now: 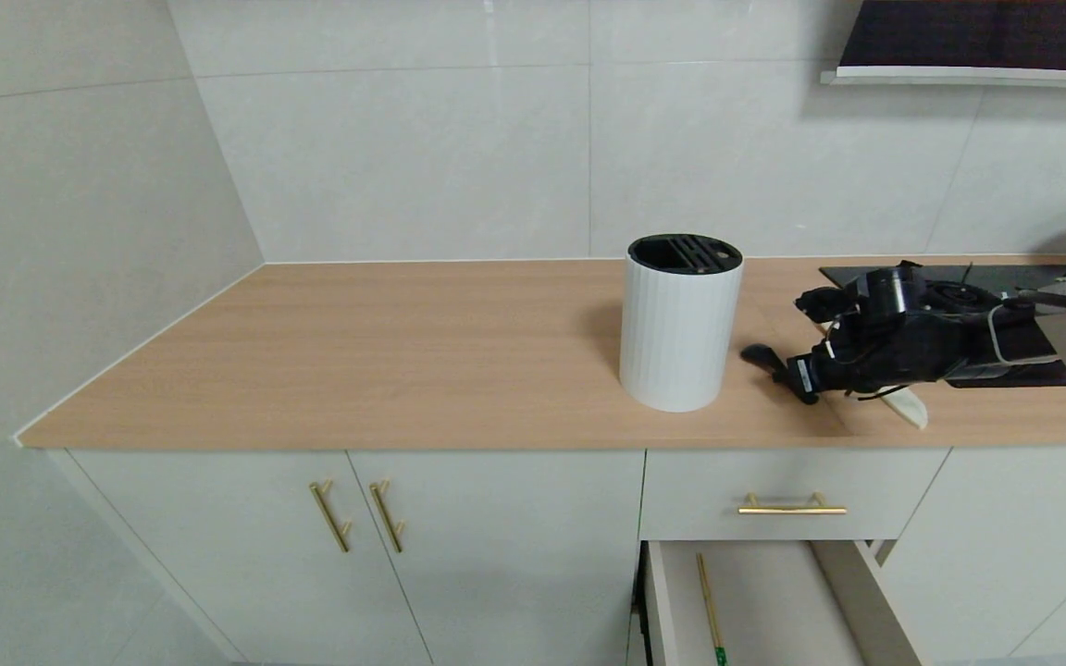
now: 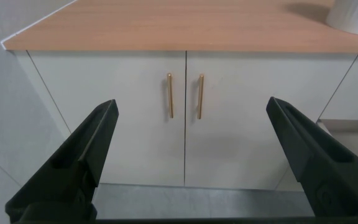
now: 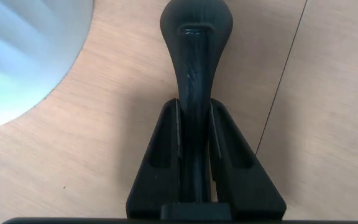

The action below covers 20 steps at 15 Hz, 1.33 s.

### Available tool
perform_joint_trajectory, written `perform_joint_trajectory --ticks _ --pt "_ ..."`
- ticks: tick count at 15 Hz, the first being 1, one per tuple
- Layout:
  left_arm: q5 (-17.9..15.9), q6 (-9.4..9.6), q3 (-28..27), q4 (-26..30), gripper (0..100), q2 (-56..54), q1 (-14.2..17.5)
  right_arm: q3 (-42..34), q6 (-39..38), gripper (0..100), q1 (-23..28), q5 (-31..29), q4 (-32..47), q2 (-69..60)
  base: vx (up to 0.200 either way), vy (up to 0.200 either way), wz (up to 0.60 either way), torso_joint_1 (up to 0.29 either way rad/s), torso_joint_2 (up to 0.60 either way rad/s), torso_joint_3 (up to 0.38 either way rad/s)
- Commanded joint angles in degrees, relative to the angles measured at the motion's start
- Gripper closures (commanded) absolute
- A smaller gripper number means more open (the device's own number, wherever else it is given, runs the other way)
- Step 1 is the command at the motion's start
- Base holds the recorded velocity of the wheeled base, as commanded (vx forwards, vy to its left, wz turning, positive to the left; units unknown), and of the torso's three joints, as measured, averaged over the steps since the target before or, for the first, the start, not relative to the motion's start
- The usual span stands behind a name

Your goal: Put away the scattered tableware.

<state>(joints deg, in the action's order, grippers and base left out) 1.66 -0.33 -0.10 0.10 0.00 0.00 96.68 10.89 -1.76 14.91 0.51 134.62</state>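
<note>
Black plastic is what your right claw (image 3: 195, 111) pinches, a spoon-like utensil (image 1: 907, 406) held low at the wooden tabletop (image 1: 403, 361) just beside the white ribbed cylindrical holder (image 1: 679, 333), probably ready for its slotted top, while your left claw (image 2: 191, 111) hangs spread.

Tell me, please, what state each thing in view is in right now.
Knife: lying loose on the counter, beneath the right arm.
Right gripper: shut on a black spoon-like utensil.
Left gripper: open, holding nothing.
Holder: upright on the counter, nothing sticking out.
Lower drawer: pulled open, a thin stick lying inside.
Upper drawer: shut.
Cabinet doors: shut.
</note>
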Motion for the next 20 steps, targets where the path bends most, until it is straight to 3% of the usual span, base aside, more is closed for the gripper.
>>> perform_joint_trajectory --ticks 1,3,5,6,12,15,20 --pt "0.01 -0.02 0.01 -0.01 0 0.0 0.0 -3.7 -1.75 100 0.35 -0.14 0.81 -5.42 0.0 0.0 0.0 0.0 0.0 0.0" --pt "0.01 -0.02 0.01 -0.01 0 0.0 0.0 -12.13 -9.39 100 0.52 -0.93 0.89 -16.58 0.0 0.0 0.0 0.0 0.0 0.0" --pt "0.01 -0.02 0.01 -0.01 0 0.0 0.0 -17.49 -11.06 100 0.96 -1.29 0.89 -22.12 0.0 0.0 0.0 0.0 0.0 0.0" --pt "0.01 -0.02 0.01 -0.01 0 0.0 0.0 -26.46 -13.7 100 1.4 -2.34 0.89 -30.12 0.0 0.0 0.0 0.0 0.0 0.0" --pt "0.01 -0.02 0.01 -0.01 0 0.0 0.0 -54.06 -13.87 100 1.67 -8.58 0.89 -46.64 0.0 0.0 0.0 0.0 0.0 0.0" --pt "0.01 -0.02 0.01 -0.01 0 0.0 0.0 -59.95 -13.7 100 1.32 -9.28 0.81 -48.31 0.0 0.0 0.0 0.0 0.0 0.0" --pt "0.01 -0.02 0.01 -0.01 0 0.0 0.0 -60.03 -13.79 100 -1.85 -11.66 0.37 -44.62 0.0 0.0 0.0 -0.078 0.2 0.123"
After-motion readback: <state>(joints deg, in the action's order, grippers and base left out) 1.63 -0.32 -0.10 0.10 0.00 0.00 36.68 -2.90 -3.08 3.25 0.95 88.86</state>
